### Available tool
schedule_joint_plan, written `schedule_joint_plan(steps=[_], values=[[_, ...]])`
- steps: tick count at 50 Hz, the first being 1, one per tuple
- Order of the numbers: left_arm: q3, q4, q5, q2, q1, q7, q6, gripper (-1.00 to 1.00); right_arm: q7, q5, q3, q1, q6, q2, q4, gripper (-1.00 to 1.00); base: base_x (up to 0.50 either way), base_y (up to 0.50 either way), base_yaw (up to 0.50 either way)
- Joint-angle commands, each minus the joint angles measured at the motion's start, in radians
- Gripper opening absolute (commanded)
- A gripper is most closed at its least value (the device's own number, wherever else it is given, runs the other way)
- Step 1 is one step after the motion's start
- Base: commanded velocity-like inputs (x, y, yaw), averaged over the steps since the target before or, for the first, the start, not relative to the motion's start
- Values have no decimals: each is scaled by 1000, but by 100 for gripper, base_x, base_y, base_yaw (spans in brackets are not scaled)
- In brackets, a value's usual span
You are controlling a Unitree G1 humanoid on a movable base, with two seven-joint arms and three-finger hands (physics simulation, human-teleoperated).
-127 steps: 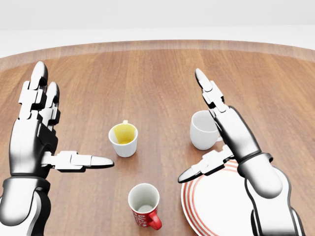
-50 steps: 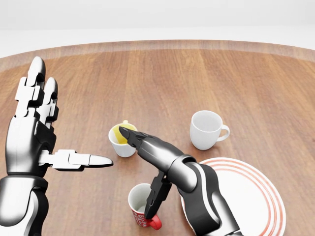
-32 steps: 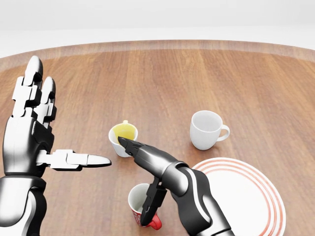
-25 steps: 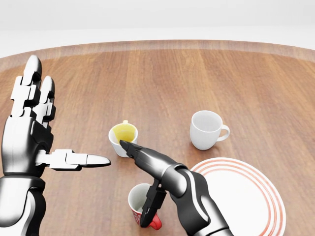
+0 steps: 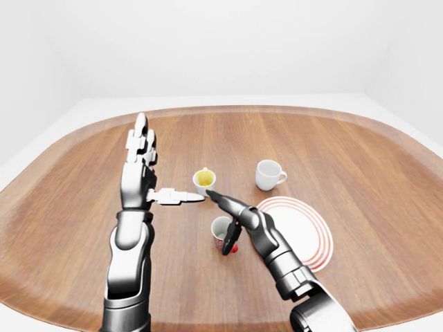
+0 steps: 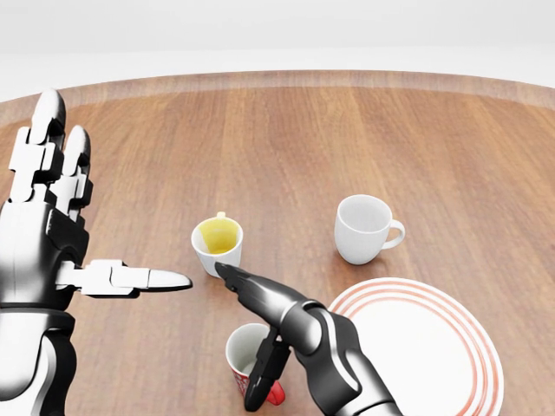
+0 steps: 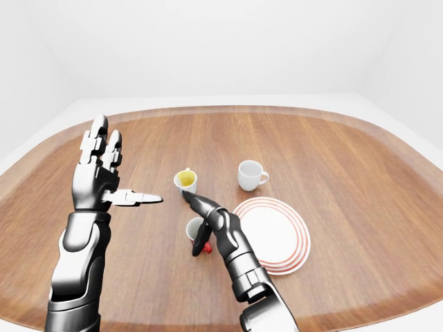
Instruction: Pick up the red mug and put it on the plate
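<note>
Head view: the left hand (image 6: 52,234) is held raised with fingers spread at nine o'clock, the red mug (image 6: 254,360) at six o'clock should be squarely enclosed before the right hand (image 6: 277,334), unclenched beside it, is closed, and the plate (image 6: 416,347) is kept at four o'clock.

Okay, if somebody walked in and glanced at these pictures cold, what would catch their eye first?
Probably the right hand reaching down over the red mug at the bottom centre of the head view, fingers open about it, thumb by its handle. Next, the left hand raised open at the left, away from everything. The red-ringed plate lies just right of the mug.
</note>
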Motion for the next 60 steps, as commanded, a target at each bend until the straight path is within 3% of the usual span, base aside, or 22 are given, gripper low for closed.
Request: schedule_joint_plan(steps=[1, 26, 27, 28, 29, 47, 60], values=[[4, -5, -4, 2, 1, -1, 0, 100, -20, 3, 3, -12, 0, 11, 49, 100, 0, 0, 0], [14, 18, -10, 7, 4, -4, 0, 100, -80, 23, -1, -42, 0, 24, 190, 100, 0, 0, 0], [14, 17, -11, 8, 3, -4, 0, 100, -82, 23, -2, -42, 0, 24, 190, 38, 0, 0, 0], [14, 17, -11, 7, 3, -4, 0, 100, -83, 23, -1, -41, 0, 24, 190, -77, 0, 0, 0], [12, 17, -10, 7, 4, -3, 0, 100, -82, 23, 0, -39, 0, 24, 189, -100, 0, 0, 0], [8, 11, -7, 3, 8, -2, 0, 100, -69, 12, 2, -26, 0, 18, 166, -100, 0, 0, 0], [3, 3, -4, 1, 7, 1, 0, 100, 31, -34, 7, 6, 0, -2, -35, -100, 0, 0, 0]])
